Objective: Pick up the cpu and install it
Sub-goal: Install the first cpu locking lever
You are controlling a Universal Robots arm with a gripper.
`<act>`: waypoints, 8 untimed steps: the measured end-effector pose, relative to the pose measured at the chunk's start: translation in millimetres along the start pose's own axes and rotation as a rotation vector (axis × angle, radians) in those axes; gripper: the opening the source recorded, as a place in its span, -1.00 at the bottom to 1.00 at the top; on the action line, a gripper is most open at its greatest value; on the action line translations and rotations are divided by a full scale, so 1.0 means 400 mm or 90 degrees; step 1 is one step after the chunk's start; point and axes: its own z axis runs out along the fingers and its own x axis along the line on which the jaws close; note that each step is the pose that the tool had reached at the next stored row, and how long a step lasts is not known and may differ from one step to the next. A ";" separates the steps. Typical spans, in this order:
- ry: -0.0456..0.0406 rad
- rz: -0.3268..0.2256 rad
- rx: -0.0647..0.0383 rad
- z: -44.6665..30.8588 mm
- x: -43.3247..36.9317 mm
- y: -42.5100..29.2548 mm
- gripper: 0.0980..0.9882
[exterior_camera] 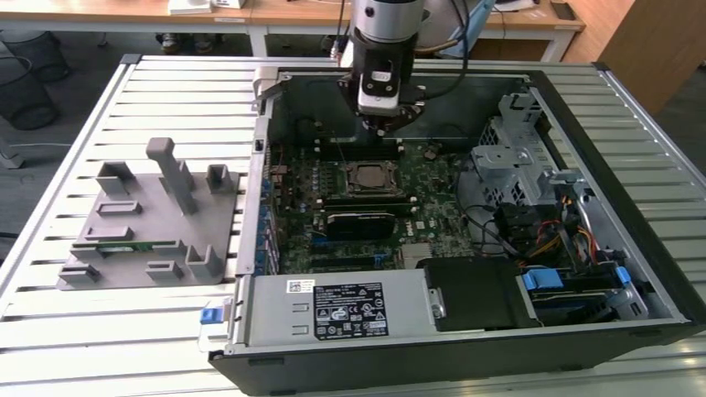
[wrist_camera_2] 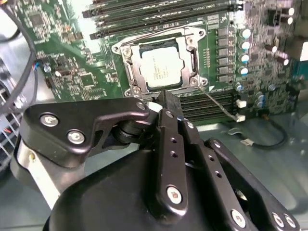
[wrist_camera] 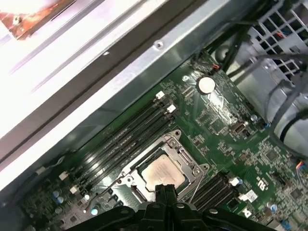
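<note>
The cpu (exterior_camera: 364, 175) lies flat in the black motherboard socket, silvery top up, with the socket's metal frame around it. It appears in both wrist views too, as the cpu (wrist_camera_2: 160, 68) and the cpu (wrist_camera: 162, 173). My gripper (exterior_camera: 382, 126) hangs above the board inside the open computer case, a little beyond the socket toward the case's far wall. Its fingers (wrist_camera_2: 167, 103) are pressed together with nothing between them. In the first wrist view the gripper (wrist_camera: 163, 188) tips sit just at the near edge of the cpu, above it and apart from it.
A grey fixture (exterior_camera: 155, 223) stands on the slatted table at the exterior view's left, with a green memory stick (exterior_camera: 124, 246) in it. Memory slots (wrist_camera_2: 163, 9) flank the socket. A power supply (exterior_camera: 331, 308), a drive cage (exterior_camera: 518, 157) and cables (exterior_camera: 551, 231) crowd the case.
</note>
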 end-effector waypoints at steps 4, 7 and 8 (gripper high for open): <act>0.0010 -0.046 -0.001 0.001 0.000 0.000 -0.98; 0.0019 -0.081 -0.001 0.001 0.000 0.000 -0.98; 0.0021 -0.093 -0.001 0.001 0.000 0.000 -0.98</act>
